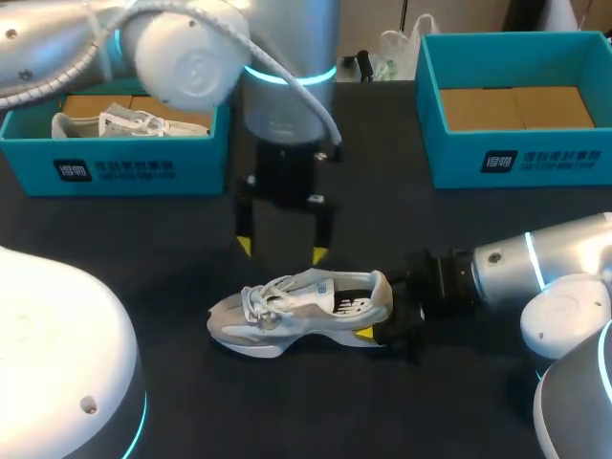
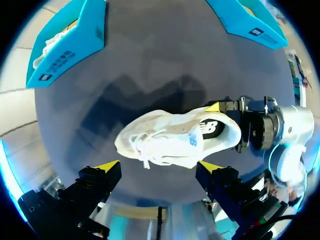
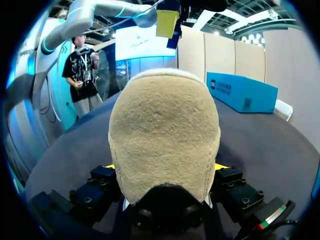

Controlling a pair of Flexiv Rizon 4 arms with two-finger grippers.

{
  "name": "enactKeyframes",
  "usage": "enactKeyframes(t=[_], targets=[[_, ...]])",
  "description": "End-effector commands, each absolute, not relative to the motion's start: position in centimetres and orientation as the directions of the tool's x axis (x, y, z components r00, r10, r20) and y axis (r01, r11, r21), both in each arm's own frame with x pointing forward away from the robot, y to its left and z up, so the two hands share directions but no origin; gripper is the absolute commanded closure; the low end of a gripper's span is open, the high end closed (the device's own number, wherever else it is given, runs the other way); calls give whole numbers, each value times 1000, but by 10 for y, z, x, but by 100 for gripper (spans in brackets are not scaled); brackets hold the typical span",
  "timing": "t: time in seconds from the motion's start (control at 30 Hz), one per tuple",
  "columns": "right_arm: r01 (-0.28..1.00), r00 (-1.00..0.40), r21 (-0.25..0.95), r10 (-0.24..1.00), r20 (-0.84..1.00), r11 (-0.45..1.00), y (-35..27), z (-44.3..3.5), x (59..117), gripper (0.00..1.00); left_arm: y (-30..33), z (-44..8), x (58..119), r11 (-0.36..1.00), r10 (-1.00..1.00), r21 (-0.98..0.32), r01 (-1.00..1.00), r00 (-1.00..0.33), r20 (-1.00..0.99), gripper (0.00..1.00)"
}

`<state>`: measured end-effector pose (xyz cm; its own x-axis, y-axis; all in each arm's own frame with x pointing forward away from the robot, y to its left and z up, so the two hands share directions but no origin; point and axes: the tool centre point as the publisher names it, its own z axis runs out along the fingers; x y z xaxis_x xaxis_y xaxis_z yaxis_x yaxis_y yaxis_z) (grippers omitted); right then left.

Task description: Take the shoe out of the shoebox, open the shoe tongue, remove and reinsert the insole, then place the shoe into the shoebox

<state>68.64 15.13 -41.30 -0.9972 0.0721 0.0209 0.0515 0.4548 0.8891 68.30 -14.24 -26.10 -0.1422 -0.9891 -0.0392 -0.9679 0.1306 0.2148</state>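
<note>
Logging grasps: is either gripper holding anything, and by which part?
The right gripper is shut on the white and grey lace-up sneaker at its heel. The left gripper hangs open above it, holding nothing.
</note>
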Motion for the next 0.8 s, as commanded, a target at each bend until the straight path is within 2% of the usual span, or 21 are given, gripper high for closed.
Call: enactKeyframes(t=[0.03,0.23,0.5,0.8], targets=[[52,-997,886,73,21,460,152,-411,686,100,-154,-265,679,95,-992,165,-982,-108,-71,0],[52,-997,886,73,21,460,152,-411,686,100,-154,-265,679,95,-992,165,-982,-108,-71,0],[52,-997,886,73,21,460,152,-411,686,100,-178,-294,672,86,-980,201,-976,-119,-157,0],[52,-997,886,73,21,460,152,-411,686,100,-192,-305,674,-7,-978,153,-988,-25,-207,0]])
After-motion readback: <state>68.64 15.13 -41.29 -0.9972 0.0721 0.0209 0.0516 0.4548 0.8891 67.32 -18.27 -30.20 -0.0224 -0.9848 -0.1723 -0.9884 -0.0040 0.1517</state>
